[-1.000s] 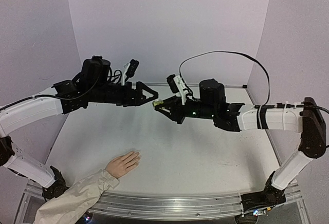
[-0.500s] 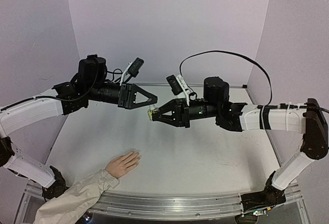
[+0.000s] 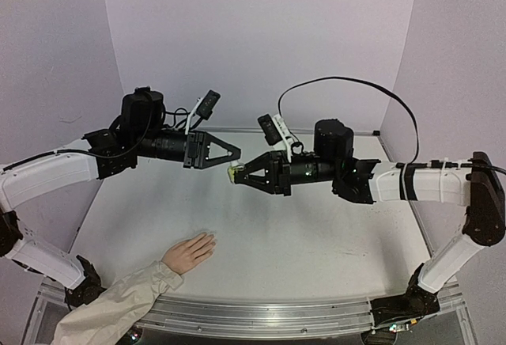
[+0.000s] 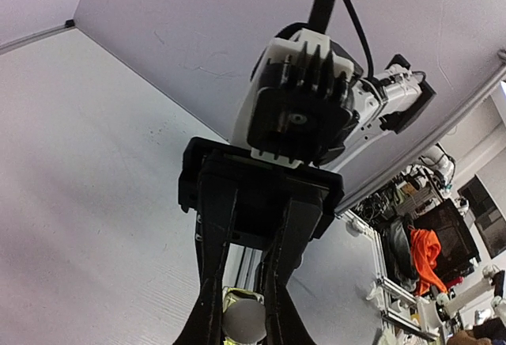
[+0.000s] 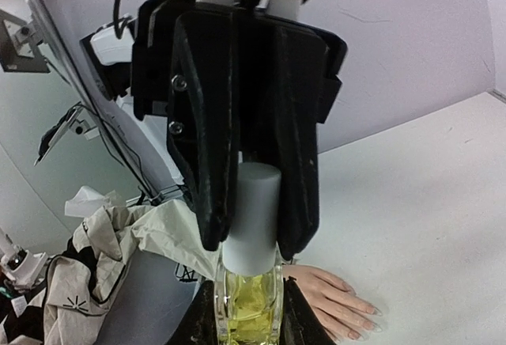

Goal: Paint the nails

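Presently, mid-frame above the table (image 3: 316, 242), right jaws clamp the yellow-green bottle (image 5: 247, 301) while left jaws grip its white cap (image 5: 254, 218), evidently to unscrew it; nails (image 5: 371, 311) on the mannequin hand (image 3: 188, 252) lie lower left, well apart.

Two robot arms of matching build. The left arm (image 3: 47, 175) and the right arm (image 3: 431, 183) have smooth white shells over their long links, with bulky black joints and motor drums. A black band (image 3: 405, 180) circles the right arm's white forearm, and a thin black cable (image 3: 348, 81) loops from it. Each wrist carries a small black camera (image 3: 205, 104) on a white bracket. Each arm ends in a black wedge-shaped head with two long tapering jaws, fixed by small silver screws (image 5: 180, 82).
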Available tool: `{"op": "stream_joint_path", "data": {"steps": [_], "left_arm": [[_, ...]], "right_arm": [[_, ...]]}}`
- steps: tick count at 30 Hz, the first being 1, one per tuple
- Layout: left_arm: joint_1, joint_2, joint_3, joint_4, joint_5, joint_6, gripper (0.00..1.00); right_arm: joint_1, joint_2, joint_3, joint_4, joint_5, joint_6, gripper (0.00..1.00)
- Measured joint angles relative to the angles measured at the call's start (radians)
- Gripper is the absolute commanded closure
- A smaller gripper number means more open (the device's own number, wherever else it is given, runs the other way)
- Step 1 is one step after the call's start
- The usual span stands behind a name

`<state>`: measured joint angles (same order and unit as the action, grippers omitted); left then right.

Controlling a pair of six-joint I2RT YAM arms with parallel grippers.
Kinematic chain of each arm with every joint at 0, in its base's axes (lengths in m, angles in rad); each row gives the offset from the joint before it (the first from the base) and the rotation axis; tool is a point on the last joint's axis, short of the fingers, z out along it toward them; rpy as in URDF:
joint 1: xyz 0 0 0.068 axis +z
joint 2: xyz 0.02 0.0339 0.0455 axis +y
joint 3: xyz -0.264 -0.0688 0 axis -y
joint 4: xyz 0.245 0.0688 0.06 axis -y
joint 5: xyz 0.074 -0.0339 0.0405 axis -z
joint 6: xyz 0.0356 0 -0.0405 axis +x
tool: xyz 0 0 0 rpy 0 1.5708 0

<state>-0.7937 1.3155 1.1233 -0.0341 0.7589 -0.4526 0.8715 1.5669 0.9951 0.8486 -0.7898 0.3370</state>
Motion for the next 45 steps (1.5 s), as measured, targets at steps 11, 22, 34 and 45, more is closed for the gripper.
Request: {"op": "stream_joint_path", "data": {"steps": [11,22,34,45], "left_arm": [[-0.019,0.089,0.110,-0.241,-0.531,-0.046,1.00],[-0.018,0.133,0.144,-0.324,-0.599,-0.104,0.53],[0.019,0.044,0.018,-0.140,-0.257,-0.074,0.35],[0.020,0.037,0.010,0.015,-0.005,-0.072,0.55]], "right_arm": [[0.185,0.125,0.097,-0.106,0.920,-0.346,1.00],[0.222,0.208,0.110,-0.042,1.081,-0.467,1.00],[-0.061,0.020,-0.022,-0.018,0.259,-0.087,1.00],[-0.057,0.013,-0.021,0.090,-0.126,0.095,1.00]]}}
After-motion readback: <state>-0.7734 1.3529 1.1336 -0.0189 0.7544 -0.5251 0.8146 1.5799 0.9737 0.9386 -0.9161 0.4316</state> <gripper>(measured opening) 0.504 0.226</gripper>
